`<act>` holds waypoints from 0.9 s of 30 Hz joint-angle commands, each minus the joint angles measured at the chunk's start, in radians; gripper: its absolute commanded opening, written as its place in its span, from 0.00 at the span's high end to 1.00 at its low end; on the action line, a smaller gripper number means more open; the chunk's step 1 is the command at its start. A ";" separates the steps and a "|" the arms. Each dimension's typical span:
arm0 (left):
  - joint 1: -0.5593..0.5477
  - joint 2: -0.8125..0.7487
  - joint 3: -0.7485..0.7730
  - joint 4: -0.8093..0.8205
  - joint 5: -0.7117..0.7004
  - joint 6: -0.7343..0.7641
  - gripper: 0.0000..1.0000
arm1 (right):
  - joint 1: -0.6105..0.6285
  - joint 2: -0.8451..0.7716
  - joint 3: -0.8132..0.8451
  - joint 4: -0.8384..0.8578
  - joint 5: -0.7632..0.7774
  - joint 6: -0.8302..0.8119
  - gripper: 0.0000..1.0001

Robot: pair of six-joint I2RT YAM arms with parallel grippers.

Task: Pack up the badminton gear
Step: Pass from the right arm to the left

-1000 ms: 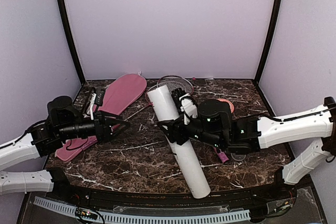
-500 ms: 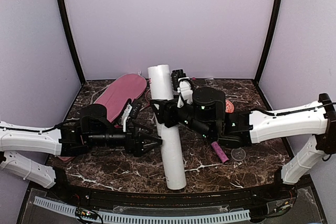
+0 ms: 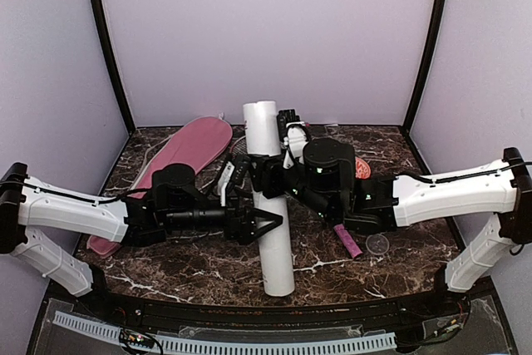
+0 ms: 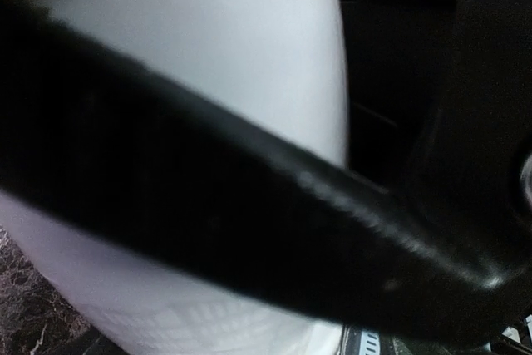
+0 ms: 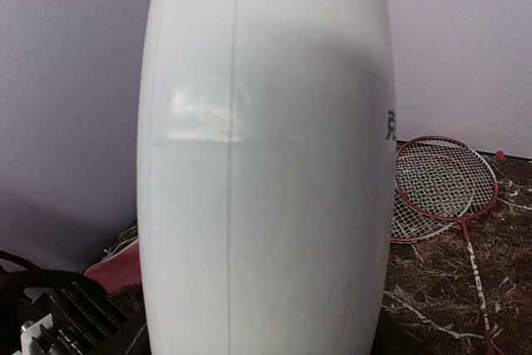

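Top external view first: my right claw (image 3: 264, 179) is clamped across the white tube (image 3: 263, 135) a little above its middle. My left claw (image 3: 268, 224) has its jaws spread wide and sits against the tube's left side, just below the right claw; whether they already straddle the tube I cannot tell. On the left wrist camera the tube fills the frame with one of my fingers crossing in front of it.

The tube is at the middle of the table (image 3: 191, 263). Its long axis runs up and down the top view, upper end toward the back wall and lower end toward me. From the right wrist camera it looks close to upright. I cannot tell whether its lower end rests on the table.

I judge it light and hollow, stiff along its length, with a smooth wall that could slip or dent under a hard squeeze. Holding it across the round body, one grip above and one below the middle, should keep it from swinging.

The rackets (image 5: 440, 189) lie behind the tube, and the pink bag (image 3: 187, 151) lies to its left.
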 commanded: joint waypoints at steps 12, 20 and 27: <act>-0.037 0.047 0.004 0.091 -0.039 -0.046 0.45 | 0.017 -0.036 -0.041 0.048 0.125 0.094 0.29; -0.035 -0.030 -0.019 -0.047 -0.087 0.003 0.47 | -0.008 -0.100 -0.038 -0.024 0.078 0.066 0.00; 0.019 -0.105 -0.007 -0.284 -0.006 0.065 0.50 | -0.076 -0.181 0.003 -0.173 -0.149 0.040 0.00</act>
